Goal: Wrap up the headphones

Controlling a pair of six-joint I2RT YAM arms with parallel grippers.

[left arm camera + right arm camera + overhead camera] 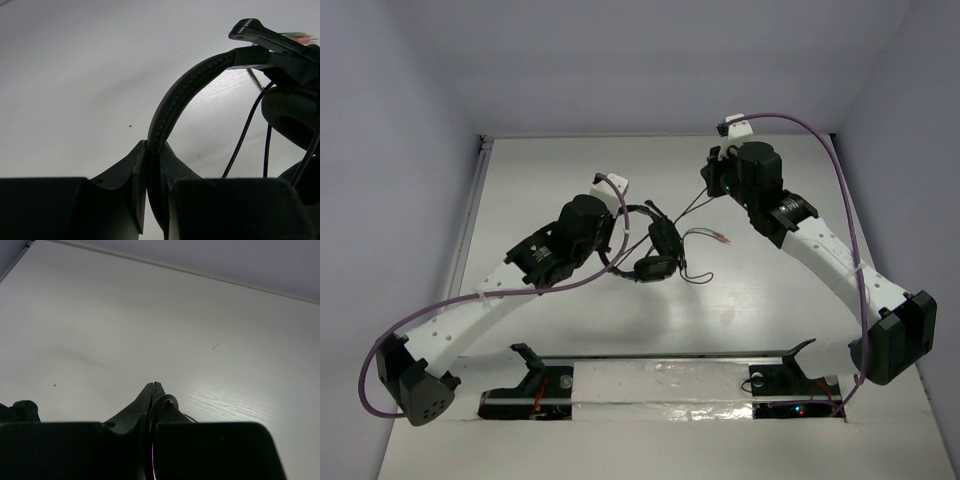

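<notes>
The black headphones (655, 250) hang above the table's middle. My left gripper (611, 243) is shut on their thin arched headband (172, 107); an ear cup (290, 115) shows at the right of the left wrist view. The thin black cable (692, 207) runs taut from the ear cups up to my right gripper (712, 172), which is shut on it; a loop of cable (161, 407) sits between the closed jaws. The cable's loose end with small plugs (718, 238) lies on the table right of the ear cups.
White table with walls at back and sides. Thick purple robot cables (820, 135) arc over both arms. Two black stands (530, 358) sit by the near edge.
</notes>
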